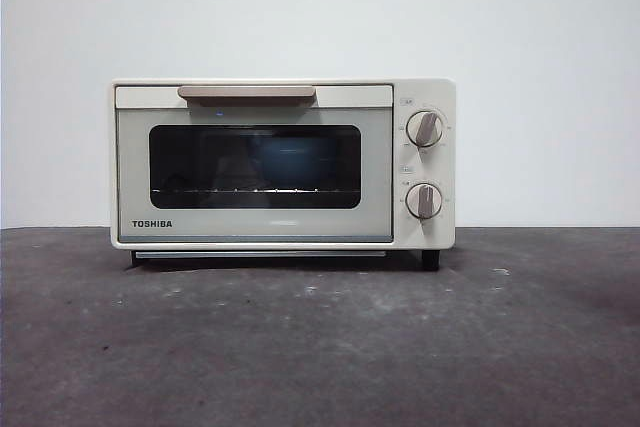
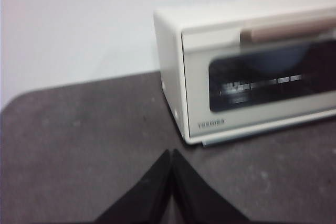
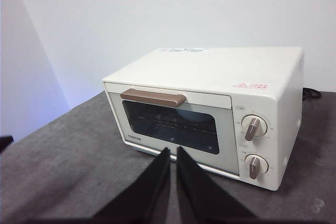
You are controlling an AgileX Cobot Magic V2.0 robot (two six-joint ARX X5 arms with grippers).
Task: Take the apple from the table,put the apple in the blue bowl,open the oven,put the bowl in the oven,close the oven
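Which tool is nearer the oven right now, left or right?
Probably the right tool: its tips overlap the oven door's lower edge. The left tool sits back off the oven's front corner, with bare table between.

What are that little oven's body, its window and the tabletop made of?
The oven body looks like cream painted metal with a smooth satin finish, though plastic can't be ruled out. Its window seems to be dark tinted glass: it is glossy, and the wire rack shows through it. The table looks like rough, matte dark grey stone or a stone-like composite with pale scuffs.
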